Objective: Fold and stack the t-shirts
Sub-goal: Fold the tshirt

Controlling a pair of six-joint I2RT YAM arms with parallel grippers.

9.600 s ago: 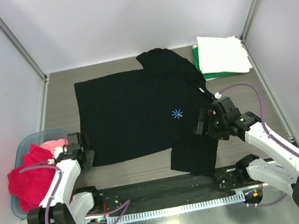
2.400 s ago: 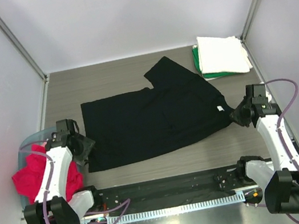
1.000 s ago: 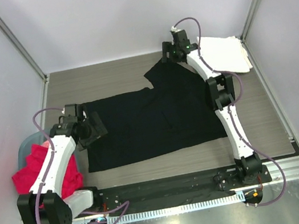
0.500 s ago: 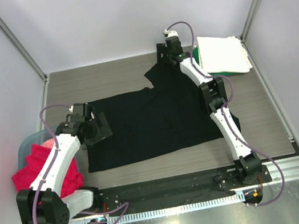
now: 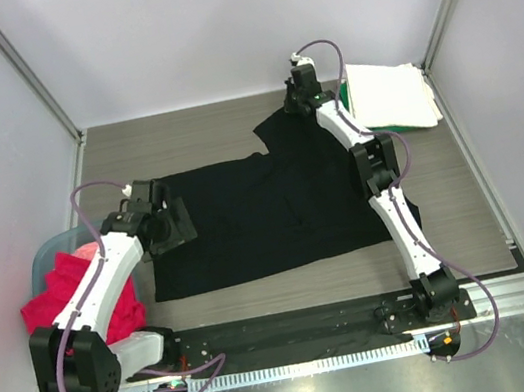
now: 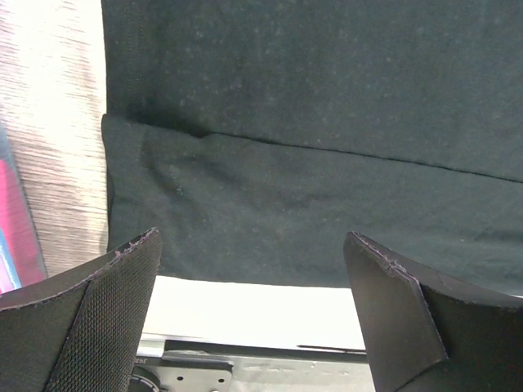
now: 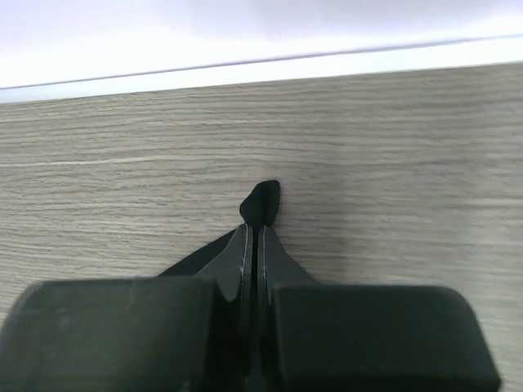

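Over the last second the right gripper (image 7: 252, 235) has snapped closed at the far end of its reach, and the left gripper (image 6: 252, 241) has crept a little inward over the cloth. The right jaws now meet flat against each other, with a small peak of the black t-shirt (image 7: 263, 200) pinched between their tips and poking out just ahead of them. This is the tip of the sleeve that sticks out toward the back wall, taken, I judge, so it can be drawn back over the body for the next fold. Beyond that peak lies only bare table (image 7: 392, 147) up to the wall. In the overhead view the stack of folded shirts (image 5: 386, 93), white over green, sits just to this gripper's right, untouched. The left gripper hangs wide open and empty above the shirt's left end, with a layer's edge running across directly beneath it. It looks poised to take that side next. To its left and nearer the base, the pale blue tub (image 5: 42, 260) holds the red shirt (image 5: 58, 308) and a pink one, still waiting.
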